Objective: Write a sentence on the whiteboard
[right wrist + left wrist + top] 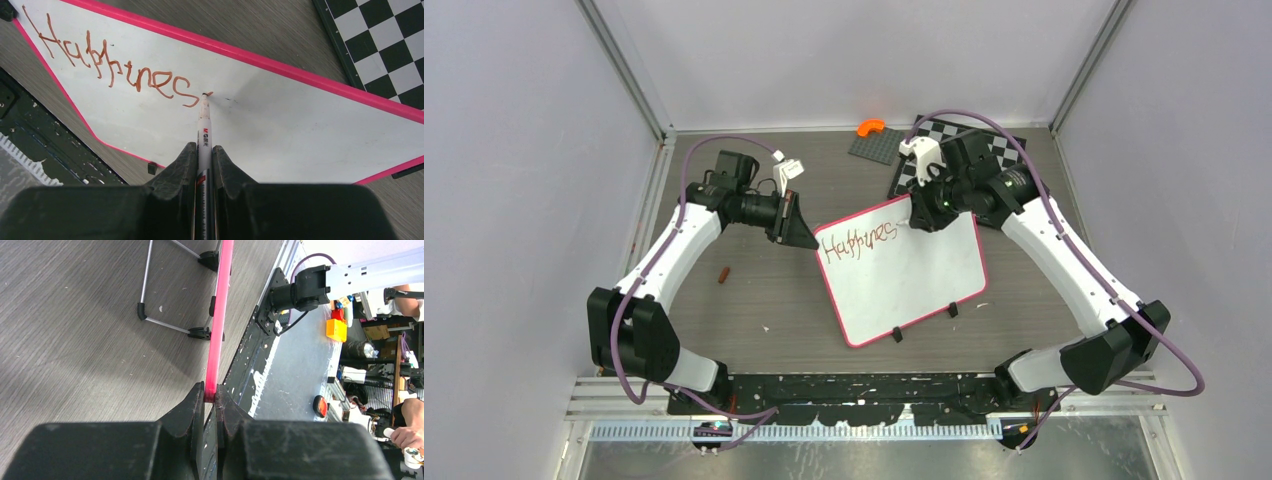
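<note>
Red-brown sentence (110, 70) reads only "Happines" | your right hand (202, 148) grips marker (204, 122) | left hand (210, 392) clamps whiteboard (914, 285) | likely more to write

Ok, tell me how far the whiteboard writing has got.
Done: red-brown handwritten letters reading "Happines" on the white pink-framed whiteboard. In hand: the left pincer clamps the board's frame while the right pincer presses a white marker pen down beside the last letter, a new stroke started. Left: that word's ending and the rest of the sentence; below is blank.
</note>
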Robot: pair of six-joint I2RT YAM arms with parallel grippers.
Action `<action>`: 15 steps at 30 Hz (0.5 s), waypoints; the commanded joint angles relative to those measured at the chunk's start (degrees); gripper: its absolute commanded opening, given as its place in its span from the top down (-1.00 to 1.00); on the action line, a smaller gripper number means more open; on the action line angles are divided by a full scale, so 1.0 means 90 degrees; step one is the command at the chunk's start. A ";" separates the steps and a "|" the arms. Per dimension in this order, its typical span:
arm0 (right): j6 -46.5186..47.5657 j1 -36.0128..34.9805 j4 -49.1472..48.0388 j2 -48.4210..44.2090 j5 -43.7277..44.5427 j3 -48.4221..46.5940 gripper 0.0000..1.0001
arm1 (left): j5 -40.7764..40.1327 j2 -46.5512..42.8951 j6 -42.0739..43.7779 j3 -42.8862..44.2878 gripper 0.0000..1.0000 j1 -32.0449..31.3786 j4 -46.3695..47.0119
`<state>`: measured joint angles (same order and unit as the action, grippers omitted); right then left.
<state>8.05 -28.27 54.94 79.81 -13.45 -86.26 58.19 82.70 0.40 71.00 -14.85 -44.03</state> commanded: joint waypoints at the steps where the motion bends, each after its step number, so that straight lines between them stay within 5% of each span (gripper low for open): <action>1: 0.0092 -0.0023 -0.0202 -0.0153 -0.0058 0.0031 0.99 | 0.0270 -0.0083 -0.0064 0.0092 1.00 -0.0020 0.0000; 15: 0.0357 0.0071 -0.0058 -0.0395 0.0403 0.0346 0.99 | 0.0254 -0.0096 -0.0064 0.0080 1.00 -0.0020 0.0002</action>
<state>10.39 -28.12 55.48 78.24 -12.47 -83.57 58.22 82.70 0.43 71.00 -14.87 -44.01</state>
